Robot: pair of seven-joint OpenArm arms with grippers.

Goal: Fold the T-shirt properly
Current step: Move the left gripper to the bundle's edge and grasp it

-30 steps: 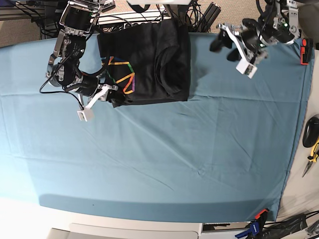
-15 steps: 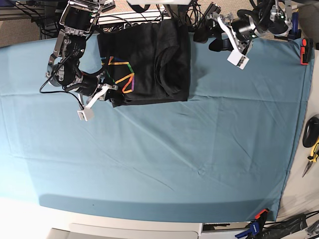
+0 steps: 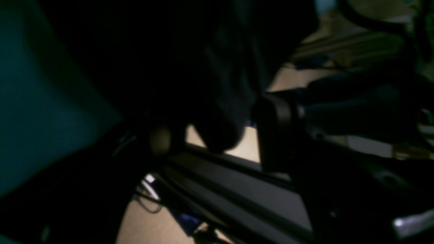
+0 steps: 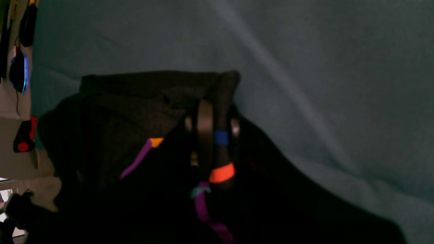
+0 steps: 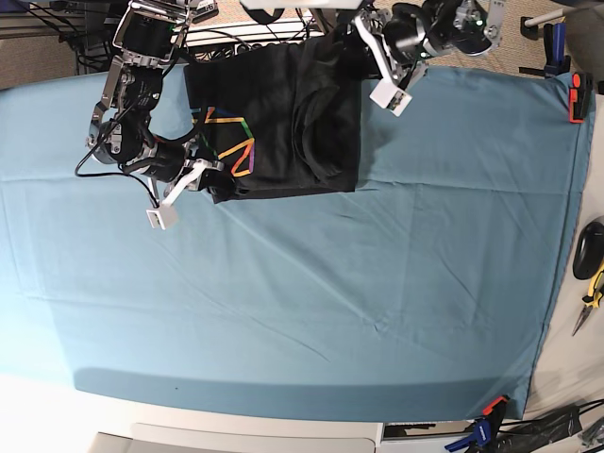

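- The T-shirt (image 5: 283, 118), black with a rainbow line print (image 5: 229, 140), lies partly folded at the far edge of the table on the teal cloth (image 5: 311, 293), its top hem hanging over that edge
- It looks soft, light and limp; it likely sags and shifts its layers when lifted, so corners and hems are the best places to take hold
- The right gripper (image 4: 210, 135) has its jaws pinched together on the T-shirt's near-left corner, beside the print
- The left gripper (image 3: 217, 135) stands with jaws wide apart at the shirt's far-right corner, a fold of black fabric between them, not yet clamped
- Cables (image 5: 255, 33) crowd the space behind the table edge and could snag the left arm
- A red clamp (image 5: 577, 99) and pliers (image 5: 592, 288) sit well apart at the right, out of the way
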